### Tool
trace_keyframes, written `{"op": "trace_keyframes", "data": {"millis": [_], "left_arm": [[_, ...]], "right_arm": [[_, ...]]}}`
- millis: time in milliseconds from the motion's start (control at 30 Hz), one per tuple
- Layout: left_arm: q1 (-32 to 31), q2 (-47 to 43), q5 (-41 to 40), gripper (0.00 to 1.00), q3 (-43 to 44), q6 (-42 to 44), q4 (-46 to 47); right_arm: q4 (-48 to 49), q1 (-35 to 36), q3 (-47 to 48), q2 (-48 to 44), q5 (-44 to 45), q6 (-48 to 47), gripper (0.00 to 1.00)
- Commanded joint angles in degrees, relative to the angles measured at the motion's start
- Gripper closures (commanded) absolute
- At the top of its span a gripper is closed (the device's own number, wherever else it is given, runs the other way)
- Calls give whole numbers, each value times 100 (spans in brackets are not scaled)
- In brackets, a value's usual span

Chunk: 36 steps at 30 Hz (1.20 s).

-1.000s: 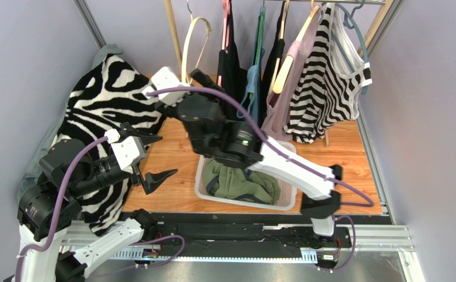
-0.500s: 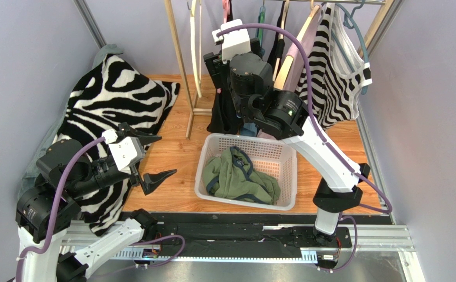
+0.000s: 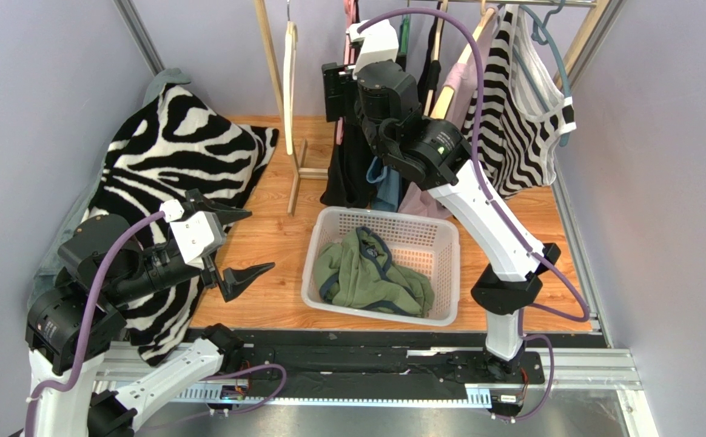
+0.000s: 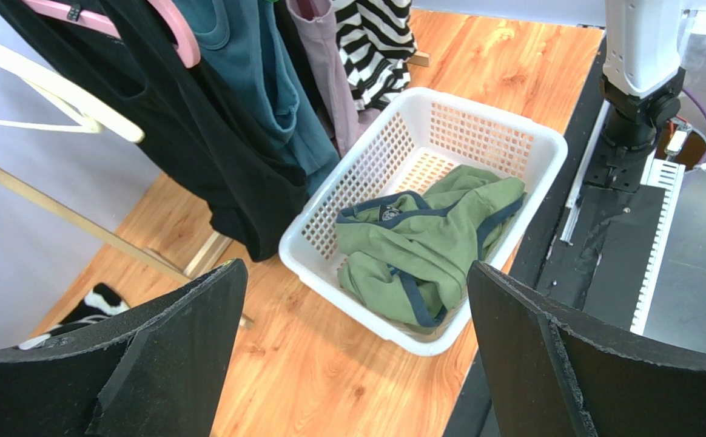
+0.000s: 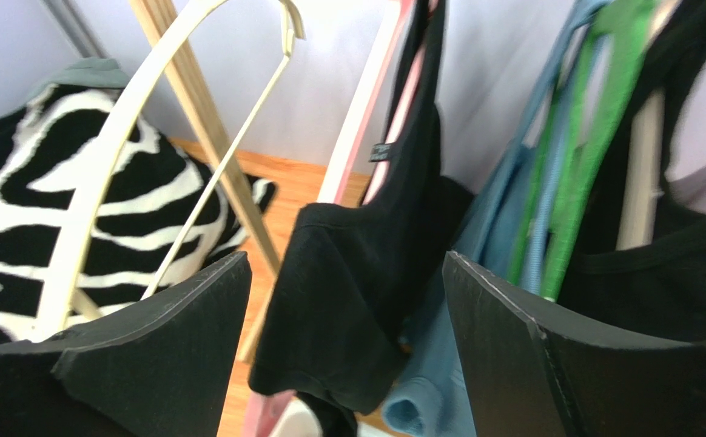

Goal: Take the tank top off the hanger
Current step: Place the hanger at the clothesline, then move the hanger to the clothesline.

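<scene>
Right gripper (image 5: pixel 343 264) gaped wide, empty, facing black tank top (image 5: pixel 375 309) on pink hanger (image 5: pixel 363 127); open gap toward cream hanger (image 5: pixel 112 159). Left gripper (image 4: pixel 355 273) wide, empty, over floor (image 3: pixel 275 228) beside basket (image 4: pixel 548 150).

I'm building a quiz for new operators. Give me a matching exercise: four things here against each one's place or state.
Things: 1 green garment; 2 black tank top; 3 cream hanger; 4 left gripper.
States: A open, holding nothing; B on the pink hanger; C in the white basket; D hanging bare.
Pairs: 1-C, 2-B, 3-D, 4-A.
</scene>
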Motion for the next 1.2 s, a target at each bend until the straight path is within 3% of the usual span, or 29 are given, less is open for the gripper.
{"op": "trace_keyframes", "data": {"millis": [0, 167, 400, 600, 733, 867, 1100, 1133, 1167], "left_arm": [[51, 29, 65, 1, 13, 71, 49], [42, 3, 65, 1, -5, 80, 49], [42, -6, 100, 1, -31, 53, 40], [51, -41, 135, 1, -57, 36, 40], [60, -67, 144, 1, -57, 36, 32], [60, -102, 135, 1, -75, 44, 23], [69, -199, 135, 1, -145, 80, 5], [60, -208, 135, 1, -154, 80, -4], [69, -217, 126, 1, -163, 80, -4]], "right_arm": [[-61, -243, 228, 164, -659, 772, 21], [-289, -340, 201, 243, -809, 1089, 32], [-623, -331, 35, 7, -467, 1072, 70], [-606, -332, -238, -372, -177, 651, 82], [-545, -384, -203, -275, -89, 448, 84], [-272, -472, -151, -56, -141, 316, 100], [877, -525, -835, -362, -605, 114, 100], [940, -516, -897, -363, -659, 96, 97], [967, -516, -845, -346, -677, 105, 80]]}}
